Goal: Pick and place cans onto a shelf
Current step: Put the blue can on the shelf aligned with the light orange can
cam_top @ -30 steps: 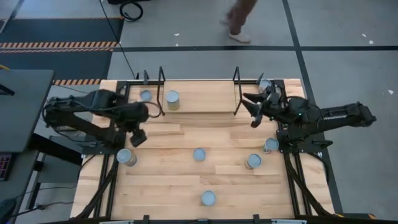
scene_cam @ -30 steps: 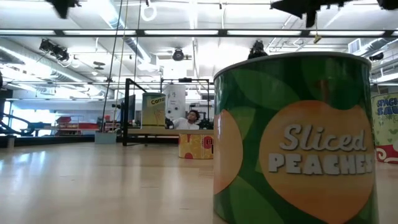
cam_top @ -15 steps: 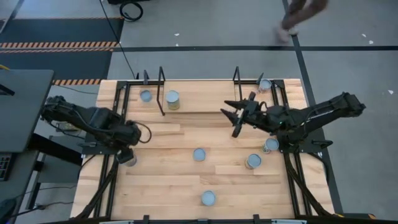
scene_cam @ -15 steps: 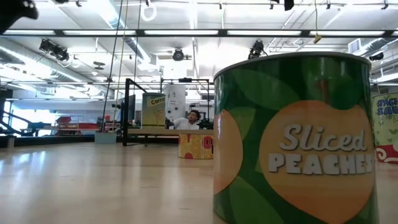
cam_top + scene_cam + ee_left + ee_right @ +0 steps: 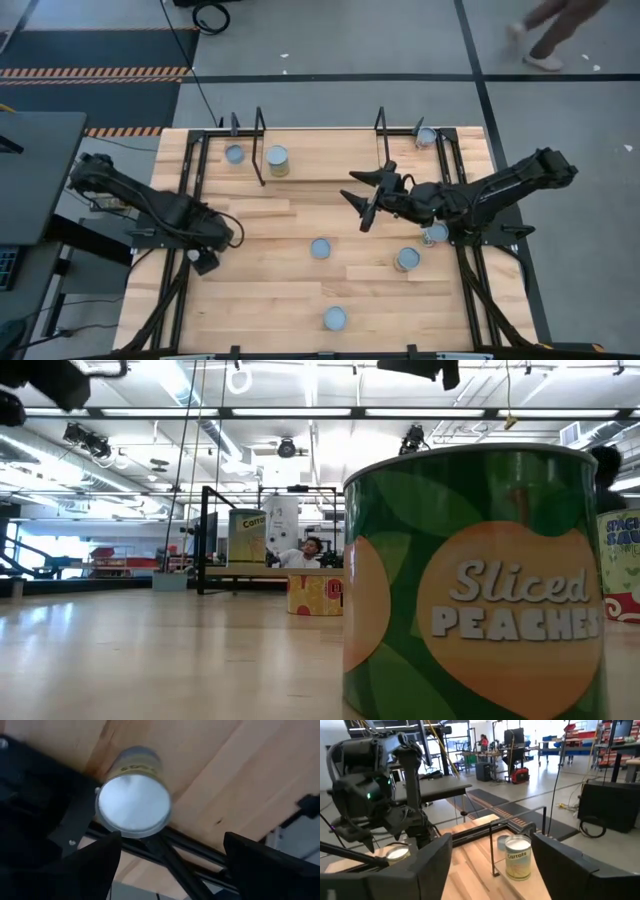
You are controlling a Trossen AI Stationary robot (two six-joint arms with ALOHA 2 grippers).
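Observation:
Several cans with silvery tops stand on the wooden table: one mid-table (image 5: 320, 248), two at the right (image 5: 406, 259), one near the front edge (image 5: 335, 318), the green peaches can (image 5: 470, 580) of the low view. One can stands on the table and one, to its right, at the left end of the shelf (image 5: 320, 165), a black wire frame around a wooden board. My left gripper (image 5: 203, 258) points down, open, over a can (image 5: 134, 805) at the table's left edge, its fingers (image 5: 95, 865) short of it. My right gripper (image 5: 356, 200) is open, level, pointing left, in front of the shelf.
Black mount rails (image 5: 190, 200) run along both table sides; the left-edge can stands right beside one (image 5: 165, 850). One more can (image 5: 427, 136) sits at the far right corner. A person walks on the floor beyond the table (image 5: 545, 35).
My left gripper has come down and gone toward the table's near left, ending over the left-edge can, which it now hides in the high view. My right gripper has reached from the shelf's right end toward the table's middle, staying level.

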